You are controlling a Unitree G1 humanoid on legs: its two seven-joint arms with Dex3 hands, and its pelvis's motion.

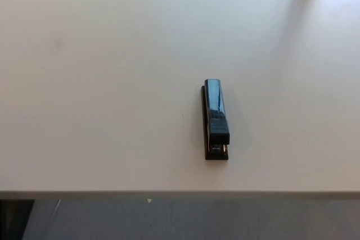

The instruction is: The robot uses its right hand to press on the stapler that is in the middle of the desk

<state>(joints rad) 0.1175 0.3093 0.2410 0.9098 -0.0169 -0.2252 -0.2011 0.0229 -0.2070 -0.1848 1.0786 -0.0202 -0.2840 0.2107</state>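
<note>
Neither of the robot's hands is showing in the head view, so how their fingers are standing cannot be told. The black stapler [215, 119] is lying alone on the pale desk [101, 82], a little right of the middle and toward the near edge, its length running almost straight away from the camera. Its glossy top arm is catching a bluish reflection, and the near end is showing a small metal mouth whose detail is too fine to make out. A soft shadow is crossing the desk's far right corner; its source is lying outside the picture. Below the desk's edge, grey floor [197, 220] is showing, with something dark cut off at the lower left corner.
</note>
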